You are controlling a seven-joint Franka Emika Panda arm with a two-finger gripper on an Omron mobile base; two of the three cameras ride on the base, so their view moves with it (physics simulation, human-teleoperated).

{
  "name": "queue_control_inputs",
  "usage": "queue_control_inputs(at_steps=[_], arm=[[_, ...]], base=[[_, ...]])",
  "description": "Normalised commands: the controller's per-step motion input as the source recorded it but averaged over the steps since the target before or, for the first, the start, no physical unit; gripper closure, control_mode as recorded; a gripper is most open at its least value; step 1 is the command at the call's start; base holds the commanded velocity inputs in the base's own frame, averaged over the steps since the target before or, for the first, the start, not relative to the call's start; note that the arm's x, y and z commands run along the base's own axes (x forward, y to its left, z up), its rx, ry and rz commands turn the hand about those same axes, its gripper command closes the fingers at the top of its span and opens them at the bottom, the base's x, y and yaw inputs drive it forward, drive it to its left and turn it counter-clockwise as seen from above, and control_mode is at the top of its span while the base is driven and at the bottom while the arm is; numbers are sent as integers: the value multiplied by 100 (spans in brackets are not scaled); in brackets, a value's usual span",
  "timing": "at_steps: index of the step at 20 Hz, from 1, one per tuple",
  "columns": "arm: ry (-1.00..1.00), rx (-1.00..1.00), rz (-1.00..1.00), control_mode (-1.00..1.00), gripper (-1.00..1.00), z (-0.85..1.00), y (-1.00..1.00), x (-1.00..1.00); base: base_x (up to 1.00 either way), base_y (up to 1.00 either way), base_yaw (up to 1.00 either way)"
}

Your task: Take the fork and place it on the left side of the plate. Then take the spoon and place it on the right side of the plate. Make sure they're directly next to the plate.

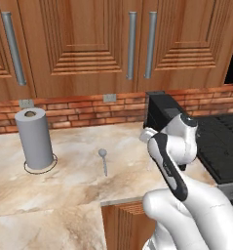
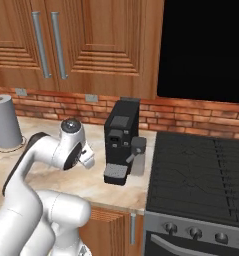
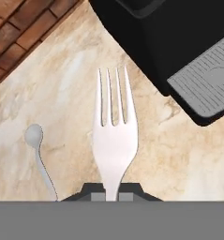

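Note:
In the hand view my gripper (image 3: 112, 196) is shut on the handle of the grey fork (image 3: 114, 136). The fork's tines point away from the hand, above the marble counter (image 3: 62, 93). The spoon (image 3: 37, 145) lies flat on the counter to the fork's left in that view. From the left base view, the spoon (image 1: 104, 159) rests mid-counter with its bowl toward the brick wall. The plate is out of view.
A black coffee machine (image 2: 122, 140) stands against the brick wall just right of the hand, and its drip tray (image 3: 207, 89) is close to the fork. A grey paper towel roll (image 1: 35, 139) stands at the left. A dark stove (image 2: 201, 175) borders the counter's right end.

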Motion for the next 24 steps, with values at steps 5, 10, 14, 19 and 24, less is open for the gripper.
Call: queue_control_inputs(at_steps=[5,10,14,19,24], arm=[[0,0,14,-100,100,66,0,-76],[-1,0,16,-100,100,31,0,-62],[1,-6,14,-100,100,0,2,-15],[9,-10,14,-100,100,-10,6,0],[6,-6,13,-100,100,-15,0,0]], base=[[0,0,0],[0,0,0],[0,0,0],[0,0,0],[0,0,0]])
